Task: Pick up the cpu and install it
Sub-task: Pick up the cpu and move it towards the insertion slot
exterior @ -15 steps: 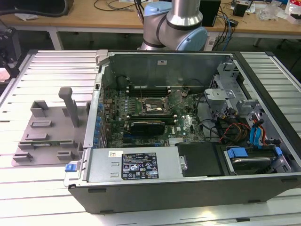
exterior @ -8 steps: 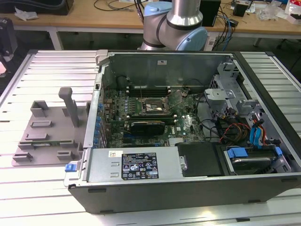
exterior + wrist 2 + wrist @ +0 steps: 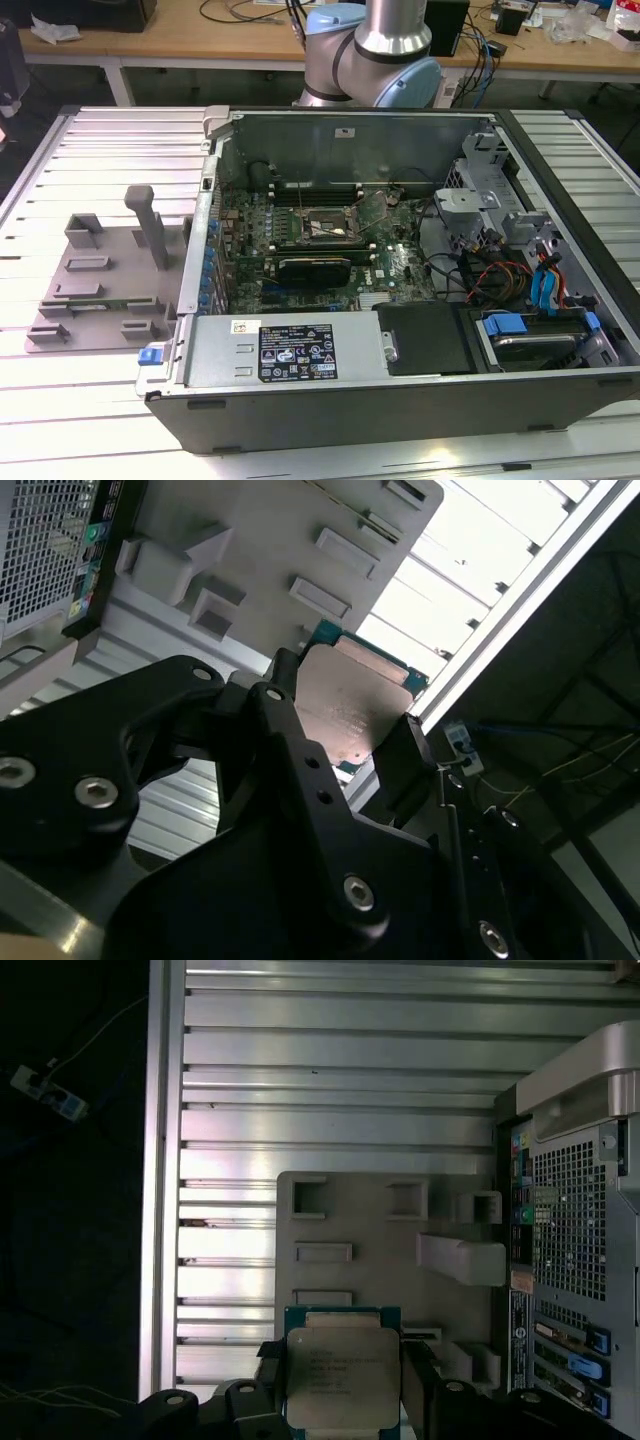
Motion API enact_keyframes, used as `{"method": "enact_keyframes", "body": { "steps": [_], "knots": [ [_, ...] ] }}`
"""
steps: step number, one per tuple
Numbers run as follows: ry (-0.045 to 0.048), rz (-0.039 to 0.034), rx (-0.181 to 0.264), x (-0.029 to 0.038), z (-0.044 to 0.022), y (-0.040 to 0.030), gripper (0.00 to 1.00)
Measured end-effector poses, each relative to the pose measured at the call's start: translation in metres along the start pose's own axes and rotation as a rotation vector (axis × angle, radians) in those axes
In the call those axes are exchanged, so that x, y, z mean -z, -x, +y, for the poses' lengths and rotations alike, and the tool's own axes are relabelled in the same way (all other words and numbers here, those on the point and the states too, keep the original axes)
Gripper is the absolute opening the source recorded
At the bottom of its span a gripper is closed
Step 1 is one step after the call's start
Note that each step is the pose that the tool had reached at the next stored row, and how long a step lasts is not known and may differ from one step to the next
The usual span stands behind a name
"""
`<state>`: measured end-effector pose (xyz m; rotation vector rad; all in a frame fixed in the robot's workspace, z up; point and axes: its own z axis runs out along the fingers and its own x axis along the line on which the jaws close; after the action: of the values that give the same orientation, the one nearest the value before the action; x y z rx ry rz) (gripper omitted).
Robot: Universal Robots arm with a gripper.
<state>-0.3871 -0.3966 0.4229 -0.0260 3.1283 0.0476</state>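
Robotics laboratory. Open desktop computer case [image 3: 340,135] with bare motherboard [image 3: 400,265], laid on a slatted aluminium table [image 3: 110,140]; grey fixture plate [image 3: 115,285] with upright posts alongside; base of an industrial robot arm [image 3: 390,40] behind; wooden workbenches [image 3: 180,45] at the back, strewn with cables [image 3: 235,12] and what may be small devices; loose wiring [image 3: 50,1090] over the dark floor.

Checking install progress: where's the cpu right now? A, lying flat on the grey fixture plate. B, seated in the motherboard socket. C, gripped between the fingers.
C: in both wrist views the gripper has its fingers shut on the cpu, holding it clear of the grey fixture plate.
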Motion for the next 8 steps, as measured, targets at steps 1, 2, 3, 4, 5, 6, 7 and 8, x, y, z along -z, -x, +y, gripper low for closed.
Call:
{"method": "enact_keyframes", "body": {
  "steps": [1, 2, 3, 4, 5, 6, 7, 8],
  "knots": [
    [0.0001, -0.0001, 0.000, 0.0022, 0.0001, 0.0000, 0.55],
    [0.0001, -0.0002, 0.000, 0.0033, 0.0001, 0.0000, 0.55],
    [0.0001, -0.0001, 0.000, 0.0042, 0.0001, 0.0001, 0.55],
    [0.0000, -0.0001, 0.000, 0.0055, 0.0002, 0.0001, 0.55],
    [0.0000, 0.0000, 0.000, 0.0073, 0.0002, 0.0001, 0.55],
    [0.0001, -0.0002, 0.000, 0.0092, 0.0003, 0.0001, 0.55],
    [0.0000, -0.0003, 0.000, 0.0119, 0.0004, 0.0001, 0.55],
    [0.0000, -0.0004, 0.000, 0.0140, 0.0005, 0.0002, 0.55]
  ]
}}
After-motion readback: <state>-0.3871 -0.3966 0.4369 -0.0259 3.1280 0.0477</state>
